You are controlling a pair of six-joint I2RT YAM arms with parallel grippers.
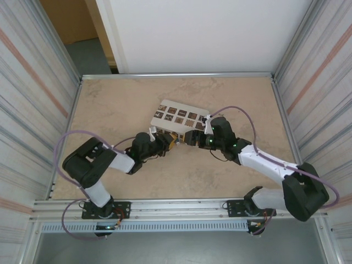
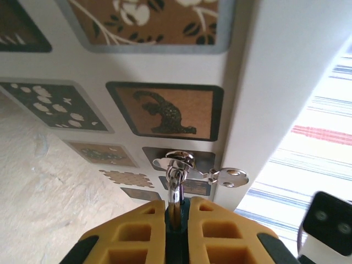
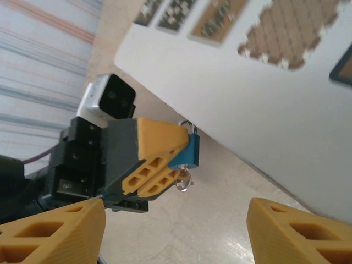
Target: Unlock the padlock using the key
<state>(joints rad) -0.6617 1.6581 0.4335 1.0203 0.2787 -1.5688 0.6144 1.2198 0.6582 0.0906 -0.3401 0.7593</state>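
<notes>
In the right wrist view, the small blue padlock (image 3: 187,153) hangs at the lower edge of the white box (image 3: 258,104). My left gripper (image 3: 165,165) is shut on its body. A silvery key with a ring (image 3: 185,180) sticks out of the padlock's underside. The left wrist view shows the padlock's thin shackle (image 2: 175,190) rising from between the left gripper's yellow fingers (image 2: 132,231) and passing through a metal hasp (image 2: 181,163) on the box. My right gripper (image 3: 176,234) is open a short way from the key, with nothing between its fingers (image 3: 55,234).
The white box with dark patterned squares (image 1: 179,117) lies mid-table, and both arms meet at its near edge. Metal rails and striped walls (image 1: 33,99) enclose the beige tabletop (image 1: 121,99). The left wrist camera housing (image 3: 110,99) faces the right gripper.
</notes>
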